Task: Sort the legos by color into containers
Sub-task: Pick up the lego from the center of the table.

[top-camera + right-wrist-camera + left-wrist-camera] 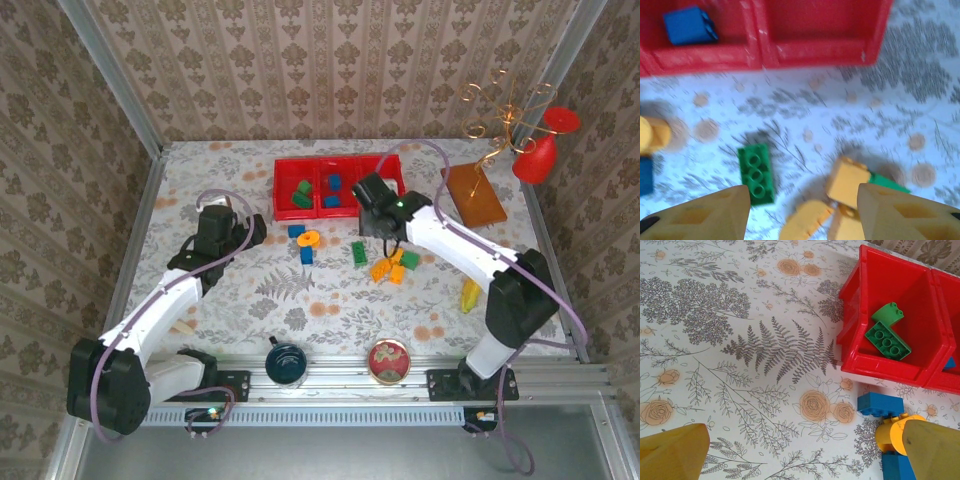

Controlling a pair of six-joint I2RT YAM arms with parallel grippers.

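The floral-patterned table (300, 290) carries the red three-compartment tray (288, 164) at its far side, with two green bricks (887, 340) in the left compartment and two blue bricks (689, 25) in the middle one. The right gripper (802, 202) hangs just before the tray, jaws partly open and holding nothing. The left gripper (805, 450) gapes wide, likewise empty. Loose on the table lie a flat green brick (756, 175), orange-yellow bricks (850, 182) and an orange ring (890, 434) between two blue bricks (879, 404).

Floral tablecloth (200, 175): beneath the right gripper (385, 238). Dark blue cup (286, 362) and round red tin (388, 360): well nearer than it, at the table edge. Yellow banana-like object (469, 295): right of it, nearer. Wooden stand (474, 195), gold wire tree (510, 115), red goblet (545, 150): farther right.
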